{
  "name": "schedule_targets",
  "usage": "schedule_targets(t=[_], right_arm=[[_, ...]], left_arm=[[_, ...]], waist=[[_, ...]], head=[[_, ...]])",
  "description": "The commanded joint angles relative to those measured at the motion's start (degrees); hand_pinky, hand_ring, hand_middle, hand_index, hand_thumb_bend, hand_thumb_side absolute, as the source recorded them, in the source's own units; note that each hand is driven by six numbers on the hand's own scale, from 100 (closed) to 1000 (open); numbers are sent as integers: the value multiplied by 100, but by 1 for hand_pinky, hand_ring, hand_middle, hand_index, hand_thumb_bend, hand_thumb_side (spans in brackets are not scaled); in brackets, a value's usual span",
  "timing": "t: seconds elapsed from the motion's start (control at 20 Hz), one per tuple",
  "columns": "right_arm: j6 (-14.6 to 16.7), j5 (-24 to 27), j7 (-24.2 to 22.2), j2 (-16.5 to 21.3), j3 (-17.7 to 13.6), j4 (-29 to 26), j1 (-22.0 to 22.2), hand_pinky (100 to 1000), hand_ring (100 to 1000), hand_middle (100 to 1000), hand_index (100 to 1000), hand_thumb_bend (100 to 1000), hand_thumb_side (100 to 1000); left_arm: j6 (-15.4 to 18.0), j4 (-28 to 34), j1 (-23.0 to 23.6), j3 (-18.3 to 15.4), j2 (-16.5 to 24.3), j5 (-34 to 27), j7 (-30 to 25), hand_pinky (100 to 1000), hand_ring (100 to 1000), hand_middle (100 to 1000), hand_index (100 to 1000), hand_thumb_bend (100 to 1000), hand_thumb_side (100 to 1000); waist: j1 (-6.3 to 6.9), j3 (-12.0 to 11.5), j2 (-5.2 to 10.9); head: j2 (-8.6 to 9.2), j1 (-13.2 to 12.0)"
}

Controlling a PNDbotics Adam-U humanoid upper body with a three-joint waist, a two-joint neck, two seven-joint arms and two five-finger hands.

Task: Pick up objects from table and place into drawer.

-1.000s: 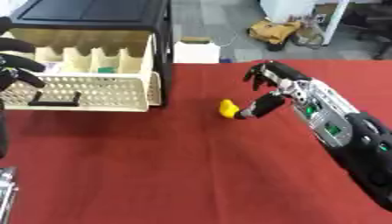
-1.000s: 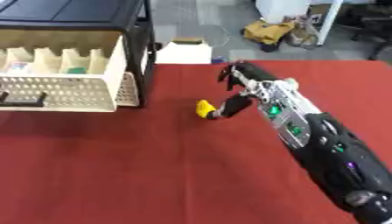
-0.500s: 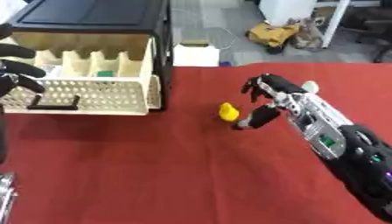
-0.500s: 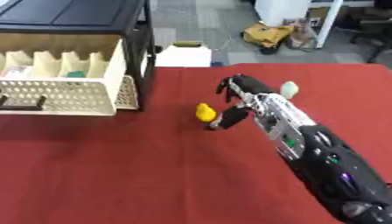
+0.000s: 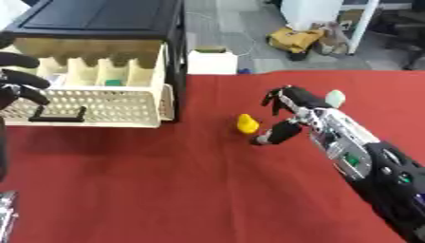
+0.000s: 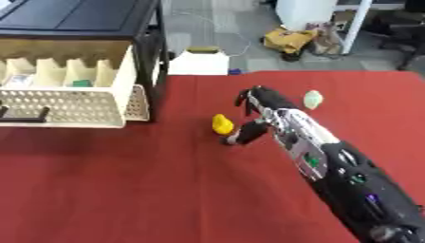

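Yellow and small, the object (image 5: 246, 123) lay on the red tablecloth (image 5: 182, 190) just to the left of the right hand (image 6: 264, 110), between that hand and the drawer (image 5: 93, 102). The thumb (image 5: 274, 134) reached down and forward, its tip close below and beside the yellow piece, while the other fingers (image 5: 278, 95) curved above and to its right; whether any of them touched it could not be told. The hand was spread, not closed round anything.

Bare red cloth lay all round the yellow object, with clear room between it and the drawer's front corner on its left. A pale green, rounded thing (image 6: 312, 99) sat on the cloth on the far side of the right hand, near the back edge of the table.

The yellow object stood about as tall as wide, the upper end tipped a little leftward.

The cream drawer was pulled out from the black cabinet (image 5: 99, 21), its perforated front facing the robot, dividers and a small green item (image 5: 114, 82) showing inside. The left hand (image 5: 16, 85) appeared at the left edge, against the drawer's front, fingers curled.
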State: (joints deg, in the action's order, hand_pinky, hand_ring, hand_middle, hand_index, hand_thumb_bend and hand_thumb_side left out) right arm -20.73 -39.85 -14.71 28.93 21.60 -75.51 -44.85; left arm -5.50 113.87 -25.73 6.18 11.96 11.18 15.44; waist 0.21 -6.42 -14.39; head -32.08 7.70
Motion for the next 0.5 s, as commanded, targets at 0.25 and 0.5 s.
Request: schedule_targets(t=[0.25,0.5], right_arm=[[-88,-18,200,5,49,-152,-112,715,756,501,793,664,357],[-115,-16,234,-96,85,-148,-191,714,755,496,791,642,376]], left_arm=[[-1,72,-28,12,15,-10,-30,421,515,576,828,100,1000],[-1,72,-29,13,-1,-10,-39,421,515,576,828,100,1000]], waist=[[29,-2,59],[35,-10,47]], head=[[124,82],[138,163]])
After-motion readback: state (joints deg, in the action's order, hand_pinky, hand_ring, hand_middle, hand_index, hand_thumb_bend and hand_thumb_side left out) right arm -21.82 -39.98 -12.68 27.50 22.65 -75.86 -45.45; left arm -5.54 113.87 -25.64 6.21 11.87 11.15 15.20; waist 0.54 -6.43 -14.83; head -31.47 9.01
